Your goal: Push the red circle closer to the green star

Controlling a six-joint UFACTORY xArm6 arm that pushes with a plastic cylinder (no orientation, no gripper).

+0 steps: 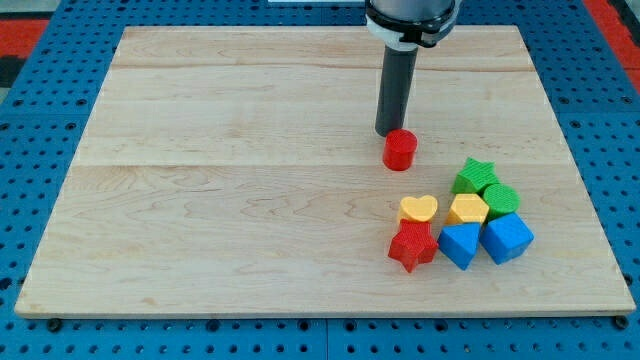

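The red circle [400, 150] is a small red cylinder standing on the wooden board [250, 180], right of the board's middle. My tip [386, 133] is right behind it, touching or nearly touching its upper-left edge. The green star [474, 177] lies to the lower right of the red circle, about a block's width away, at the top of a cluster of blocks.
The cluster at the lower right holds a green block [501, 199], a yellow heart [418, 209], a yellow block [467, 210], a red star [412, 244], a blue block [461, 244] and a blue cube [506, 238]. A blue pegboard [40, 90] surrounds the board.
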